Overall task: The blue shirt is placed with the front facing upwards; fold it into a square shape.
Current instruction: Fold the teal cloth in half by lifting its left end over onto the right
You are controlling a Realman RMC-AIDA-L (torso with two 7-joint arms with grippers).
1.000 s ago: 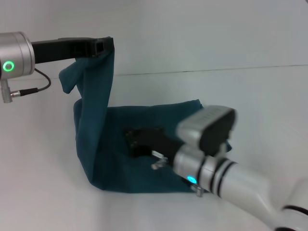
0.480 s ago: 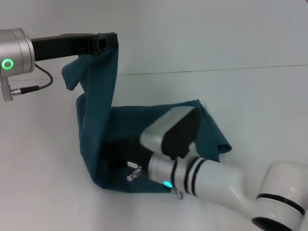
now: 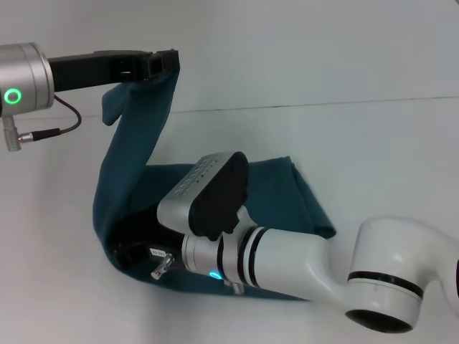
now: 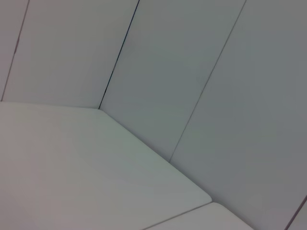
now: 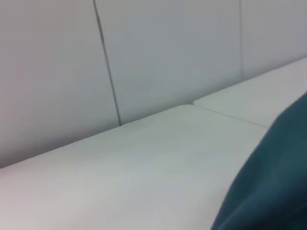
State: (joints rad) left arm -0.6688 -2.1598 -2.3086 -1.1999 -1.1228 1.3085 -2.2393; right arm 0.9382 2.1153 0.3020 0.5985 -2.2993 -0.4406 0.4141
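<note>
Cloth hangs from the left gripper (image 3: 161, 63), which is closed tight on one edge of the big dark teal-blue cotton shirt (image 3: 136, 143) and holds it up high. The rest lies folded on the white table (image 3: 373, 143). The right gripper (image 3: 133, 252) sits low at the shirt's near-left fold; I cannot tell how its jaws stand.

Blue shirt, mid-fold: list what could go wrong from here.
1. The left gripper holds only one raised edge of the blue shirt; if it slips, the hanging panel may drop in a heap.
2. The right gripper lies low inside the fold, so it might drag the lower layer on the table and skew the square.
</note>
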